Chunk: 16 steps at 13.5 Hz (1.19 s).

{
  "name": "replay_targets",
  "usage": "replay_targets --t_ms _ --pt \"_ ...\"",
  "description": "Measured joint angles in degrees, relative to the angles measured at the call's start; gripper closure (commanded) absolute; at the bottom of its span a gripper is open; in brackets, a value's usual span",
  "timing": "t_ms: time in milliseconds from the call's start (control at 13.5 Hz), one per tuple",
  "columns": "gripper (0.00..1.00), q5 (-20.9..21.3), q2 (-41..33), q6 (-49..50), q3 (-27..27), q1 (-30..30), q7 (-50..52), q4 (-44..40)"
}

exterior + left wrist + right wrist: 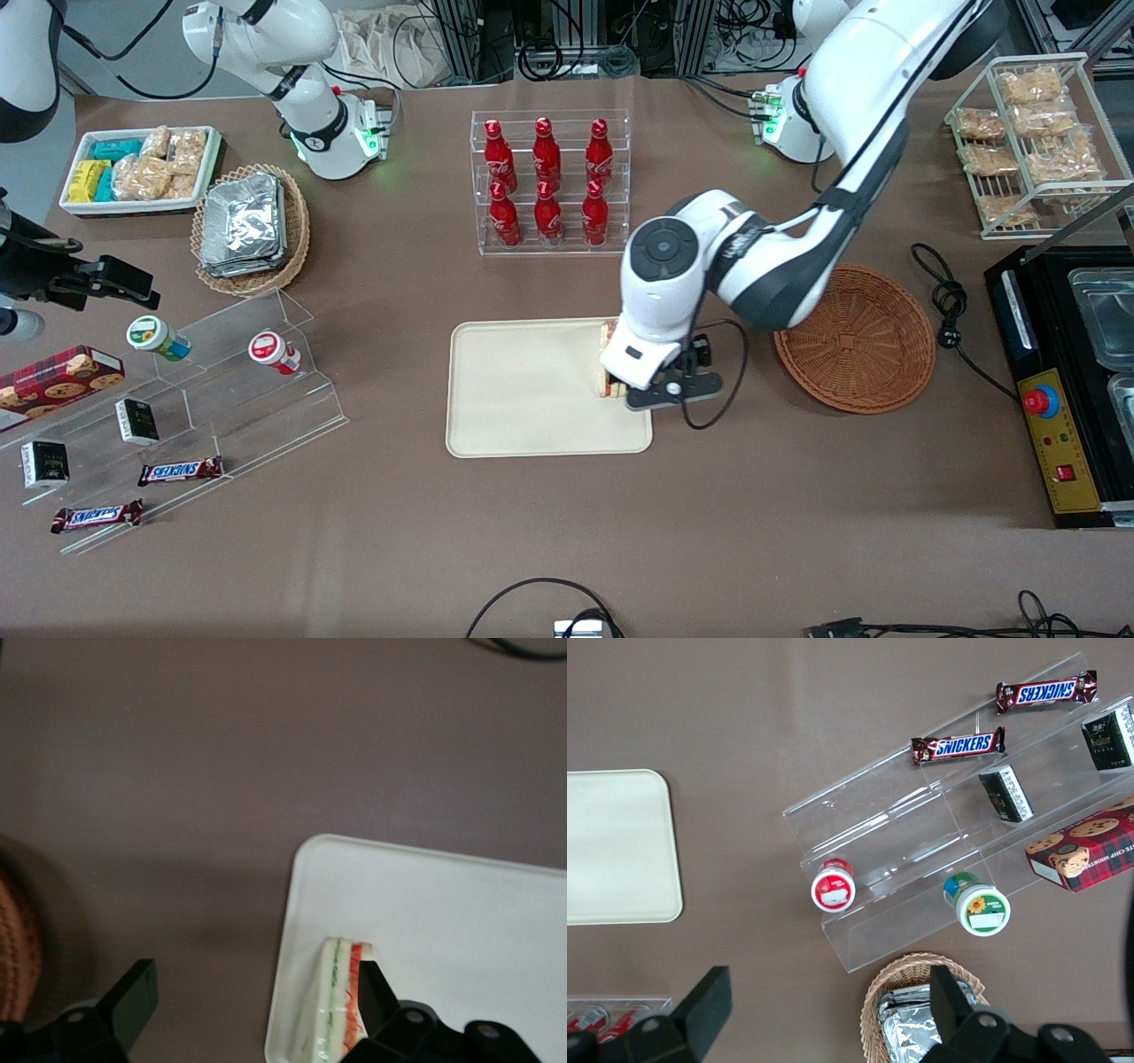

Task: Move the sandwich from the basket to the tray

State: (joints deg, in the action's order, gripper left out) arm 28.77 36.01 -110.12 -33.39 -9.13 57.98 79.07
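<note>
Worktop (pixel 567 532), brown, bare at the edge nearest the front camera apart from trailing cables.

Tray (pixel 523 390): cream plastic, low rim, rounded corners, lying flat on the worktop. It carries 1 item only, at the end nearest the working arm.

Sandwich (pixel 341 1001): 1 triangular wedge, white bread, with red and green filling lines along the cut edge, in clear film. It rests on the tray just inside the rim. Judged light and soft; the bread would crush under a hard squeeze and the film looks slippery. The best hold is likely across the 2 flat bread faces, with gentle pressure, keeping clear of the filling edge.

Gripper (pixel 631 383): on the left arm, well above the sandwich at the tray's end. In the wrist view the jaws stand wide; one finger (pixel 376 997) overlaps the red side of the wedge, the other finger (pixel 128 1001) is well apart over bare worktop. The jaws therefore hold nothing; the wedge appears to be set down.

Basket (pixel 855 341): round, reddish-brown wicker, shallow, empty, beside the tray toward the working arm's end.

Bottle rack (pixel 549 182): clear acrylic, 6 red bottles in 2 rows, farther from the camera than the tray.

Judged status: transfer essentially done; only withdrawal of the arm remains.
</note>
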Motion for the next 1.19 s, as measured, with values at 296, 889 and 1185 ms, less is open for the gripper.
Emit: replay_targets --t_ms 296,889,1185 --pt "0.00 0.38 -3.13 4.91 2.59 1.89 -0.03 -3.18" --pt "0.00 -3.42 -10.63 9.53 4.45 10.36 -8.87 -3.54" --pt "0.00 -7.05 -13.19 11.74 4.48 13.83 -16.56 -3.53"
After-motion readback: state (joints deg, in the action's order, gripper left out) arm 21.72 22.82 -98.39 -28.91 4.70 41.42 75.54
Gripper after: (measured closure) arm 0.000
